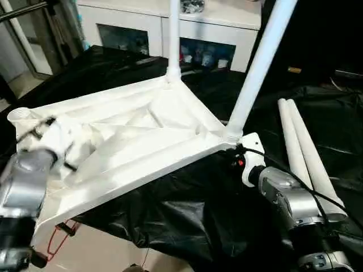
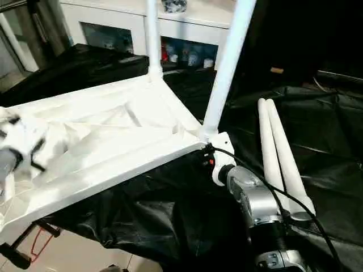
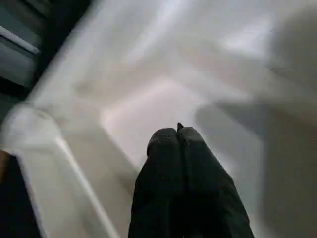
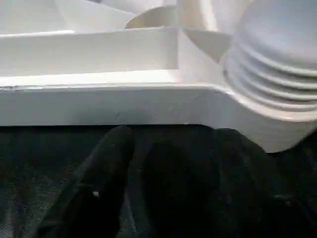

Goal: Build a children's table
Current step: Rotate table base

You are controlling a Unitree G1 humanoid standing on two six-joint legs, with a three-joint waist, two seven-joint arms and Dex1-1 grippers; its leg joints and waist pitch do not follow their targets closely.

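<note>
- The table top lies upside down on the black sheet, ribbed underside facing up, its near edge hanging out over the floor.
- Two legs are already in: one stands straight up at the far corner, the other rises from the right corner socket, leaning a touch to the right.
- Two spare legs lie side by side on the sheet to the right, touching each other, long axes running from far to near, wider ends nearest the robot.
- The left corner socket is empty, mouth up.
- The left gripper has its black fingers pressed fully together, empty, poised over the ribbed underside near that left end.
- The right gripper sits just beside the top's rim below the right socket; its fingers stand a little apart with nothing between them.
- Handling, as I judge it: hollow moulded plastic, light and stiff, smooth enough to slide on the sheet. The rim and the ribs give the best hold on the top.
- The legs look light but slippery tubes; grasp one mid-length across its long axis, then tip it upright, threaded end down into a socket.
</note>
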